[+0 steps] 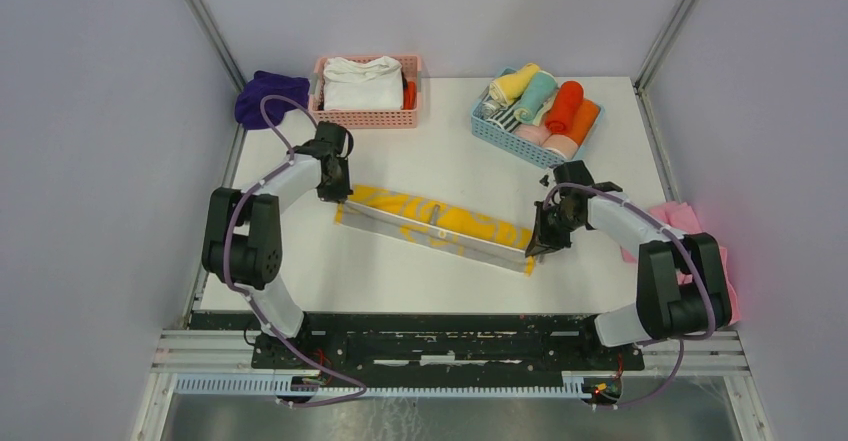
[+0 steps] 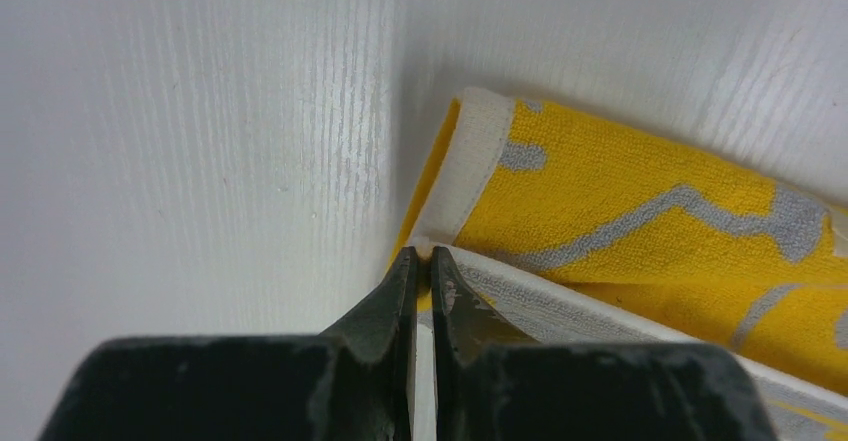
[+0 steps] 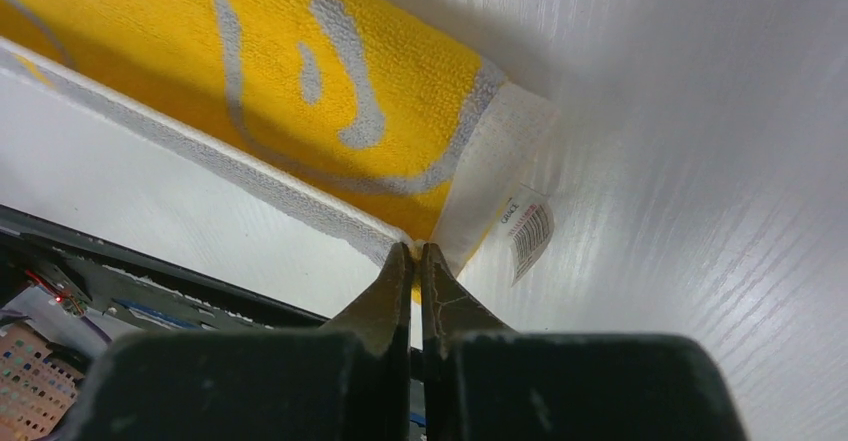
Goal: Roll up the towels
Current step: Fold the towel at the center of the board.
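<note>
A yellow towel with grey-white markings lies stretched slantwise across the middle of the table, its near long edge lifted. My left gripper is shut on the towel's left corner; in the left wrist view the jaws pinch the white hem of the yellow towel. My right gripper is shut on the right corner; the right wrist view shows its tips clamping the hem of the yellow towel beside a barcode label. A dark purple towel sits bunched at the far left.
A pink basket of white cloths stands at the back, left of centre. A blue basket holds several rolled towels at the back right. A pale pink cloth lies at the right edge behind the right arm.
</note>
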Tool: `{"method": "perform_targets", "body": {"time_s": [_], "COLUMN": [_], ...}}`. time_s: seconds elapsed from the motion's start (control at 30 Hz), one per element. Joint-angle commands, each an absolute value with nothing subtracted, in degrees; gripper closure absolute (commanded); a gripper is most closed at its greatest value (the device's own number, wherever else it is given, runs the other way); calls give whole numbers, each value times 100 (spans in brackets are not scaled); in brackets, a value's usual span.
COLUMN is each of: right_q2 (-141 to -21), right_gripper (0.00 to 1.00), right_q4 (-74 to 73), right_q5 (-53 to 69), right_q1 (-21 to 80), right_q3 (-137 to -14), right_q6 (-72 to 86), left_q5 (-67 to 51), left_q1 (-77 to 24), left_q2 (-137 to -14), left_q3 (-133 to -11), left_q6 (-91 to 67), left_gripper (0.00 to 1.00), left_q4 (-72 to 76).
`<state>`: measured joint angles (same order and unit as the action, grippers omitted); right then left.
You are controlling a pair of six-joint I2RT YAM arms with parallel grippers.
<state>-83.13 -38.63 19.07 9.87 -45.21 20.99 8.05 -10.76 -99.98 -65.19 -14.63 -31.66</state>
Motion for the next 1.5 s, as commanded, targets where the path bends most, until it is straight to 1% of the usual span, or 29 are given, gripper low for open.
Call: {"method": "perform_targets", "body": {"time_s": [0.0, 0.23, 0.43, 0.53, 0.63, 0.8, 0.87, 0.9, 1.03, 1.17, 1.37, 1.47], "right_q2": [-7986, -7593, -7750, -7893, -7872, -7143, -6793, -6698, -6563, -6527, -6809, -7086], "right_gripper": [95, 93, 90, 87, 80, 67, 62, 61, 58, 55, 54, 54], "right_q4": [-3997, -4251, -3959, -3800, -3841, -4234, -4365, -4439, -4579, -4523, -3919, -3744], "right_q5": [1845, 1847, 2031, 2050, 2138, 1981, 1978, 1990, 2011, 2058, 1933, 1836], "right_q1": [991, 993, 989, 993, 993, 993, 992, 993, 991, 993, 993, 985], "right_q3": [-4803, -4753, -4337, -4168, -4155, -4247, -4306, -4354, -4496, -4602, -4593, -4606], "right_q6": [2051, 2051, 2193, 2232, 2201, 2163, 2204, 2210, 2155, 2102, 2274, 2312], "left_q5": [963, 820, 701, 610, 586, 755, 823, 829, 731, 436, -151, 5], "left_q1": [-1021, -1030, -1040, -1055, -1084, -1086, -1085, -1087, -1086, -1081, -1089, -1083], "left_q2": [-9502, -9281, -9482, -9517, -9369, -8729, -8406, -8236, -7771, -7733, -8093, -8380], "left_q3": [-6653, -6396, -6006, -5933, -5853, -5708, -5666, -5634, -5673, -5913, -6007, -6089], "left_q6": [-1743, -1782, -1837, -1841, -1871, -1995, -2064, -2080, -2082, -2116, -2279, -2245], "left_gripper": [95, 95, 91, 84, 75, 61, 57, 56, 54, 53, 54, 55], "left_q4": [-3135, -3141, -3072, -3103, -3162, -3372, -3450, -3462, -3499, -3603, -3312, -3291]}}
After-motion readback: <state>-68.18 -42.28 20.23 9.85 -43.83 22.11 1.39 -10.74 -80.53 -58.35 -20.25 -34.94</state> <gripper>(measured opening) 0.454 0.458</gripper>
